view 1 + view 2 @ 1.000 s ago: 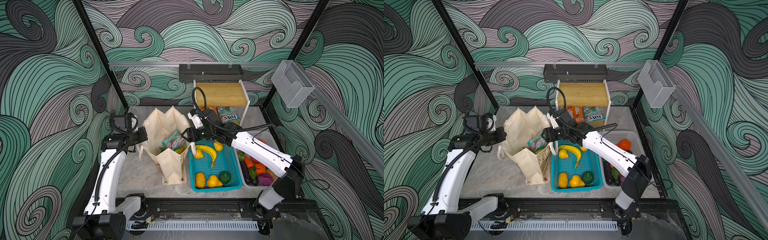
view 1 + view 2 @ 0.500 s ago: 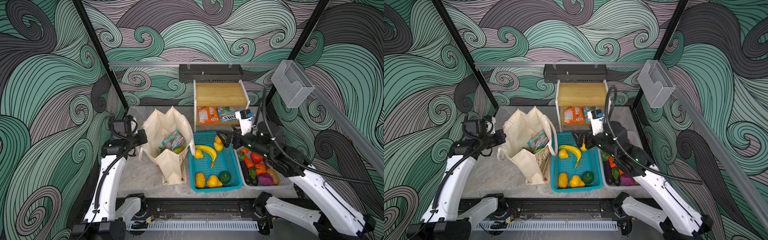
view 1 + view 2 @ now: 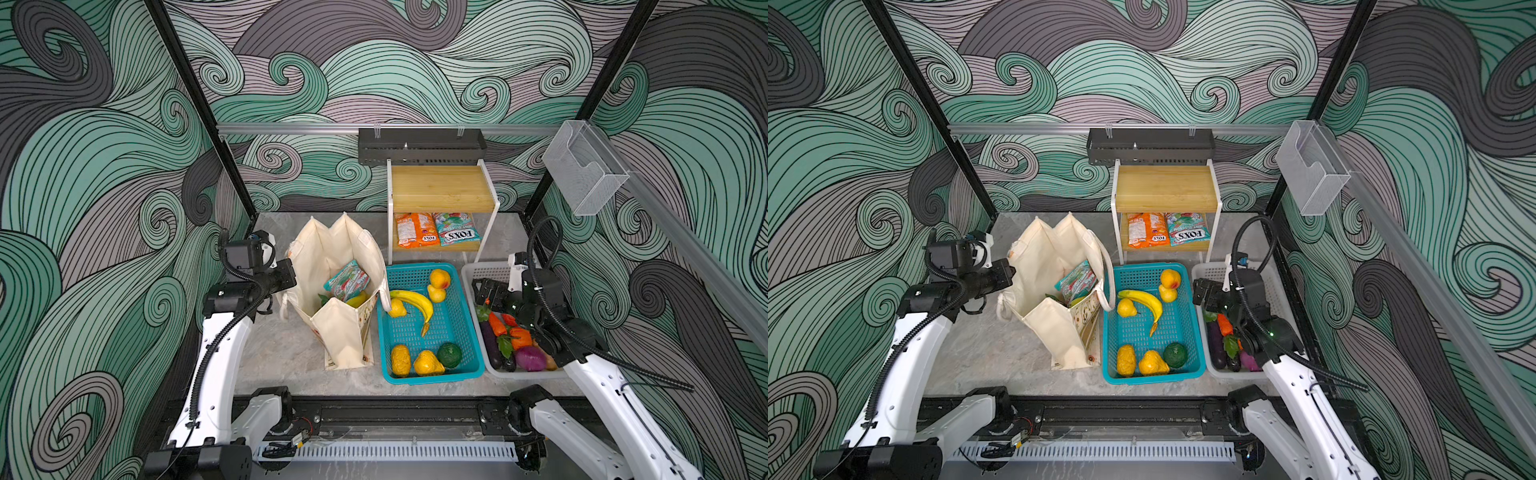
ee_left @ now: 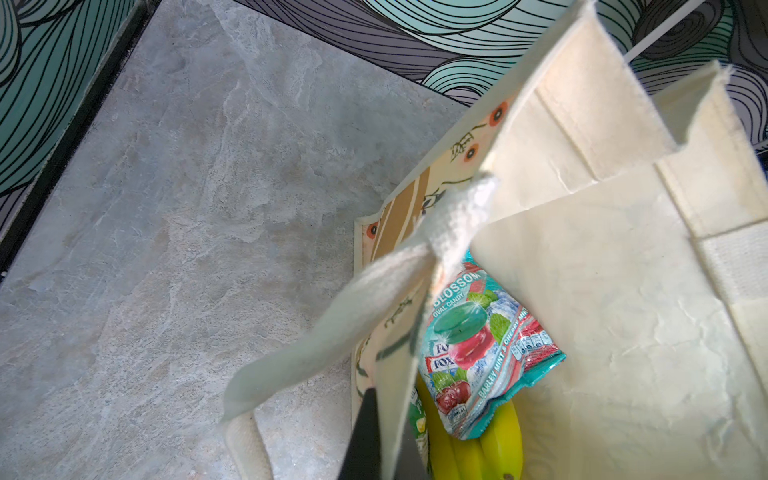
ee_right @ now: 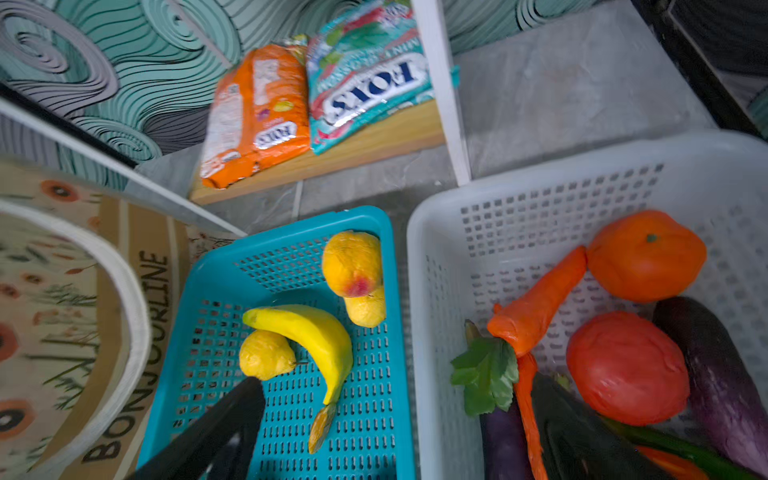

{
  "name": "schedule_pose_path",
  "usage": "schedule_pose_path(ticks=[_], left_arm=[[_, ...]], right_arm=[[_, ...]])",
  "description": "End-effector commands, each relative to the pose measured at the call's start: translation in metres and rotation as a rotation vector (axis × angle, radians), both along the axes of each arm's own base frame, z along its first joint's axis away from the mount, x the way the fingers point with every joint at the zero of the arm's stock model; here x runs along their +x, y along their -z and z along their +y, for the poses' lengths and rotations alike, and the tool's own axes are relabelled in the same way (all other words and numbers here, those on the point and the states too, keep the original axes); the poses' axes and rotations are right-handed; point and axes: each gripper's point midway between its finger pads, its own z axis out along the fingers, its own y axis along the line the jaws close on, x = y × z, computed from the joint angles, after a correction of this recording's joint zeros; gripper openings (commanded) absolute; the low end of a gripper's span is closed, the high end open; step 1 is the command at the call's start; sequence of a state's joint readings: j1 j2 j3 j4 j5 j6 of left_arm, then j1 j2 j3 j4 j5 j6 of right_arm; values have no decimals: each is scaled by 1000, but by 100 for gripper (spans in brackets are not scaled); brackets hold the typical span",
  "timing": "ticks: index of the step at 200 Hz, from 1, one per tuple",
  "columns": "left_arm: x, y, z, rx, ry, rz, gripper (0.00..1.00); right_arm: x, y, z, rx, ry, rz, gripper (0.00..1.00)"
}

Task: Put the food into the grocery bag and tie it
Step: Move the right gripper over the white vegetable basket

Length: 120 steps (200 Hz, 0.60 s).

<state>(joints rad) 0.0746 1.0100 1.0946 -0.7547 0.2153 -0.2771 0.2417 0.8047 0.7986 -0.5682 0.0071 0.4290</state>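
Left wrist: left gripper [image 4: 387, 419] clamps grocery bag [image 4: 582, 332] rim.

We see a teal plastic basket [image 3: 432, 377] standing on the grey marble tabletop [image 3: 286, 353], and in both top views a white plastic basket [image 3: 528, 375] sits just beside it on its right. Behind them stands a white-framed shelf with a bamboo top [image 3: 440, 189]. Above it a black metal rack [image 3: 422, 145] hangs from an aluminium rail [image 3: 291, 129], and a white mesh holder [image 3: 584, 168] is mounted further right.
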Motion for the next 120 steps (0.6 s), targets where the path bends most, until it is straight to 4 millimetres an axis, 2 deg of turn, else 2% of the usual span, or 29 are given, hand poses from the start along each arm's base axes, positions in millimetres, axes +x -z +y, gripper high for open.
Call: schedule_pose_path(ticks=[1,29,62,97,120], left_arm=[[-2,0,-6,-21,32,-7,0],[-2,0,-9,-28,46,-11,0],[-2,1,-11,-36,58,-13,0],[-2,1,-11,-36,59,-13,0],[-2,3,-11,-32,57,-6,0]], right_arm=[[8,16,-2,154,56,67,100],[20,36,-11,310,144,123,100],[22,58,-32,388,318,196,99],[21,74,-42,457,466,249,91],[19,82,-51,489,569,269,89]])
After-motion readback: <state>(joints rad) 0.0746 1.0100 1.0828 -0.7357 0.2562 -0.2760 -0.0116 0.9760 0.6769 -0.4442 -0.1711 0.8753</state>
